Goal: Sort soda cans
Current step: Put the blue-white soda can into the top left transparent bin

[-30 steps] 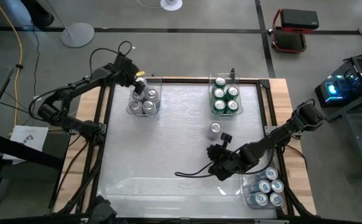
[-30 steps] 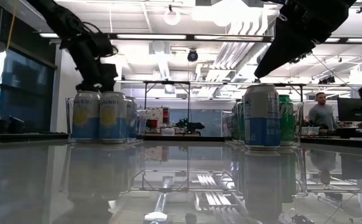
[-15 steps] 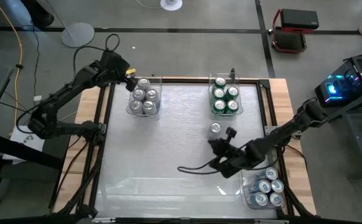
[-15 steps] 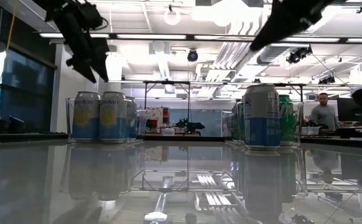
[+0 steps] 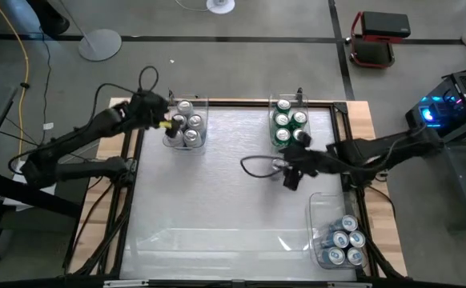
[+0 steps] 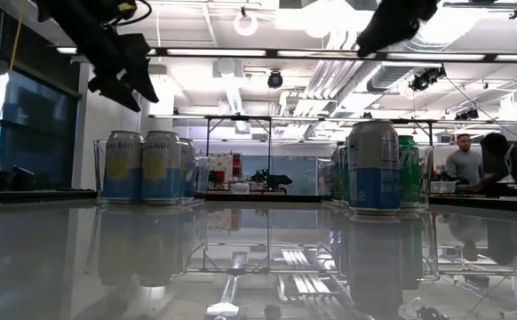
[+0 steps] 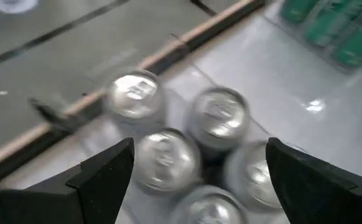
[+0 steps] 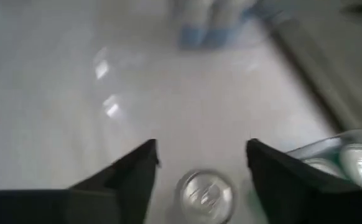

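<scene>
Soda cans are mostly sorted: a silver-topped bunch (image 5: 186,126) in the far-left bin (image 5: 202,141), green ones (image 5: 289,126) in the far-middle bin (image 5: 307,141), more (image 5: 344,240) in the near-right bin (image 5: 321,210). One loose can (image 8: 204,194) stands alone on the table (image 5: 217,200), just near of the green bin. Right gripper (image 5: 291,178) hovers right above it, jaws apart with the can showing between them, so I'd say the can is not yet in hand. Next it needs to drop straight down, straddle the can and close. Left gripper (image 5: 166,124) hangs over its bin, jaws wide apart and empty.
</scene>
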You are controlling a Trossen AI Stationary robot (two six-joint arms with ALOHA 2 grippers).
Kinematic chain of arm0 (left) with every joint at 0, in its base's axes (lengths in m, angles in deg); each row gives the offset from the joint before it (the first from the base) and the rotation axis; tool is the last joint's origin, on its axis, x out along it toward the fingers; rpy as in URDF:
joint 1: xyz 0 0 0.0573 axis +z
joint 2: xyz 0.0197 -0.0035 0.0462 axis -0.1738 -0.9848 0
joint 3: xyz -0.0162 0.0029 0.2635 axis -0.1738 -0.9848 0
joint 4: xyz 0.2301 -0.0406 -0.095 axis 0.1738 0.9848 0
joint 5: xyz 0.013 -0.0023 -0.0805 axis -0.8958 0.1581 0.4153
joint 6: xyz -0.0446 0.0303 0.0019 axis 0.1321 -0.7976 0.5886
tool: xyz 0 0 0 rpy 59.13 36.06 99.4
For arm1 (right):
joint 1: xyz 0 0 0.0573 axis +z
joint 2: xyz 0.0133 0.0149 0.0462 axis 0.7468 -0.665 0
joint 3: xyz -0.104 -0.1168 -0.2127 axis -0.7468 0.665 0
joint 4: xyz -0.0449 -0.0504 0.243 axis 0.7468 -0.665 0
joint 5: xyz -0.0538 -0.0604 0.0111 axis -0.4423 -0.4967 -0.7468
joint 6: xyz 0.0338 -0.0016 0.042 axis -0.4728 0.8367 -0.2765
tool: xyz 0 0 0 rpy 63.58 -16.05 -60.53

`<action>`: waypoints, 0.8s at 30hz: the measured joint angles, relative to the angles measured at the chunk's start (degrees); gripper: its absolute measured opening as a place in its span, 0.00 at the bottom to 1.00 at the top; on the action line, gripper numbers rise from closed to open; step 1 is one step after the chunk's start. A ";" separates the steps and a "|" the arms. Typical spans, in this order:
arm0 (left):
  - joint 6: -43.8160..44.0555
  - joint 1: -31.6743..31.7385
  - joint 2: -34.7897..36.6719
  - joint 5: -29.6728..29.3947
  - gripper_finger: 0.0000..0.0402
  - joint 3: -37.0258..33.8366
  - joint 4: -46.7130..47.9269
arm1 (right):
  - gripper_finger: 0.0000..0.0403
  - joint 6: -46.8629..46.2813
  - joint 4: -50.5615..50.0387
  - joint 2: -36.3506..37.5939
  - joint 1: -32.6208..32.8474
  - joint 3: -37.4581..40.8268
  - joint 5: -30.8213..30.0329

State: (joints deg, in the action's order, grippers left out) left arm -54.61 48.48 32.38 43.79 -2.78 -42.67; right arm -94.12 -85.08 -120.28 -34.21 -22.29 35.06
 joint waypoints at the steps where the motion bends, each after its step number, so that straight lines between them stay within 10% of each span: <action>1: 1.10 -1.35 0.68 0.02 0.85 -1.22 -0.70 | 0.59 1.61 -0.41 -0.33 -1.74 0.00 4.66; 7: 7.41 -9.20 2.64 -0.96 0.85 -7.63 -4.40 | 0.82 12.93 -1.06 -4.84 -8.78 0.00 24.86; 24: 13.69 -21.11 2.68 -10.32 0.85 -12.44 -5.20 | 0.82 23.94 -9.21 -17.27 -15.71 0.00 25.02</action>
State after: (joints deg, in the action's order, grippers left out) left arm -40.92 27.36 35.07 33.47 -15.21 -47.87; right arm -70.18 -94.29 -137.55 -49.92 -22.29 60.08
